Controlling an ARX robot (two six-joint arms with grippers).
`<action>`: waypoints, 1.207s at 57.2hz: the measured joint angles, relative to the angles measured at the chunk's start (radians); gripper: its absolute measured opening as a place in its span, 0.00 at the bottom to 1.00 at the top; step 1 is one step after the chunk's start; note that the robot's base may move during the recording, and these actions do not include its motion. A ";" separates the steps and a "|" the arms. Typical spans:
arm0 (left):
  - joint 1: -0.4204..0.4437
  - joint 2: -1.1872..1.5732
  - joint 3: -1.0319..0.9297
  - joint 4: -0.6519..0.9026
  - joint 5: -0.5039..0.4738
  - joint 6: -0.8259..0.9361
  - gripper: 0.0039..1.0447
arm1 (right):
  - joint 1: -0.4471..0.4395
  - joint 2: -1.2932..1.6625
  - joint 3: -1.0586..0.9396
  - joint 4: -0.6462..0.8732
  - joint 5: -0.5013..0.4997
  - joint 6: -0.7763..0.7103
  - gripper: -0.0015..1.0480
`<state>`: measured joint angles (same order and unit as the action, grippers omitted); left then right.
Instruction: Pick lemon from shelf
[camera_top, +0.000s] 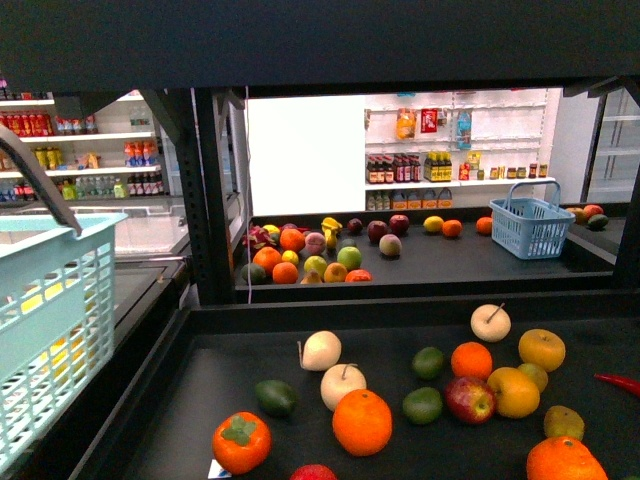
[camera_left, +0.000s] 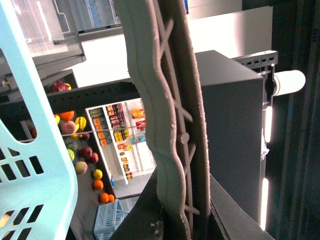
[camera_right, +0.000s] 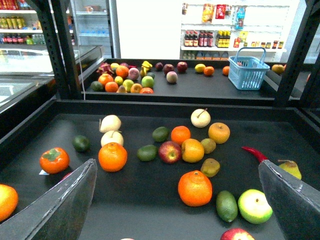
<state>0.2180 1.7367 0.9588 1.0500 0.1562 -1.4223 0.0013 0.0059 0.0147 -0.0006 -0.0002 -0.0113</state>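
Observation:
The shelf (camera_top: 212, 200) is a black rack with dark decks. On its far deck lies a bright yellow oval lemon (camera_top: 433, 224), next to an orange; the right wrist view shows the same lemon (camera_right: 200, 68) far off. My right gripper (camera_right: 175, 202) hangs open over the near deck, well short of the lemon, with nothing held. A big orange (camera_right: 195, 188) lies on the deck between its spread fingers (camera_right: 60, 205). My left gripper (camera_left: 175, 220) is shut on the grey basket handle (camera_left: 165, 125) of a pale turquoise basket (camera_top: 50, 320) at the far left.
The near deck carries two rounder orange-yellow fruits (camera_top: 541, 349) (camera_top: 513, 391), oranges, cream apples (camera_top: 343, 385), limes, a red apple (camera_top: 469, 399) and a red chilli (camera_right: 255, 152). A blue basket (camera_top: 531, 227) stands on the far deck. Upright posts and a raised deck edge separate the two decks.

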 joint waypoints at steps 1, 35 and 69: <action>0.010 0.001 -0.003 0.008 0.009 0.000 0.10 | 0.000 0.000 0.000 0.000 0.000 0.000 0.93; 0.194 0.191 -0.015 0.262 0.209 -0.062 0.10 | 0.000 0.000 0.000 0.000 0.000 0.000 0.93; 0.204 0.266 -0.057 0.337 0.209 -0.045 0.39 | 0.000 0.000 0.000 0.000 0.000 0.000 0.93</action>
<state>0.4217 2.0029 0.9016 1.3872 0.3649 -1.4670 0.0013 0.0059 0.0147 -0.0006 -0.0002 -0.0113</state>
